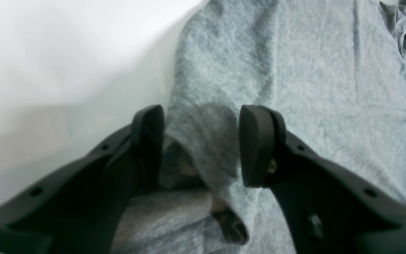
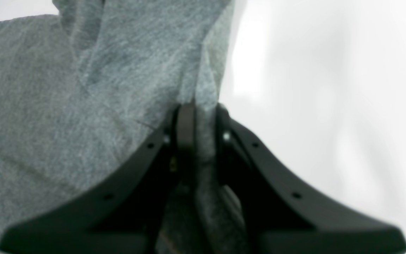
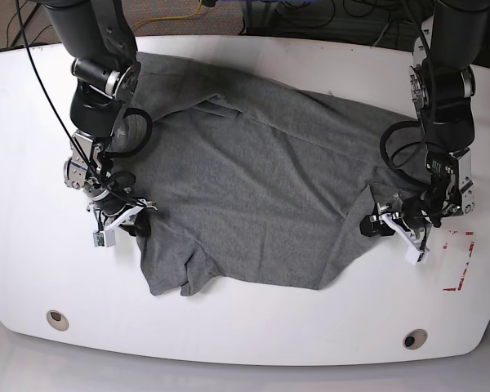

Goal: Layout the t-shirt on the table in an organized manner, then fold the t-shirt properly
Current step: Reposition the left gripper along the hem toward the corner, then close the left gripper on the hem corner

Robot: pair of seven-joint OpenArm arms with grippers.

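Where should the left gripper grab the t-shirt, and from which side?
Grip the raised fold at the shirt's edge, which sits between the left gripper's open jaws. On the t-shirt, that fold stands up off the table, so it probably offers a pinchable ridge. Come in from the bare-table side, low, one jaw on each side of the fold.

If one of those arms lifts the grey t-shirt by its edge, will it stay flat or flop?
Probably flop: the t-shirt already lies in soft wrinkles and bunches on the table. It looks thin and light, folding between the right gripper fingers. It would likely drag and crease rather than slide as one sheet.
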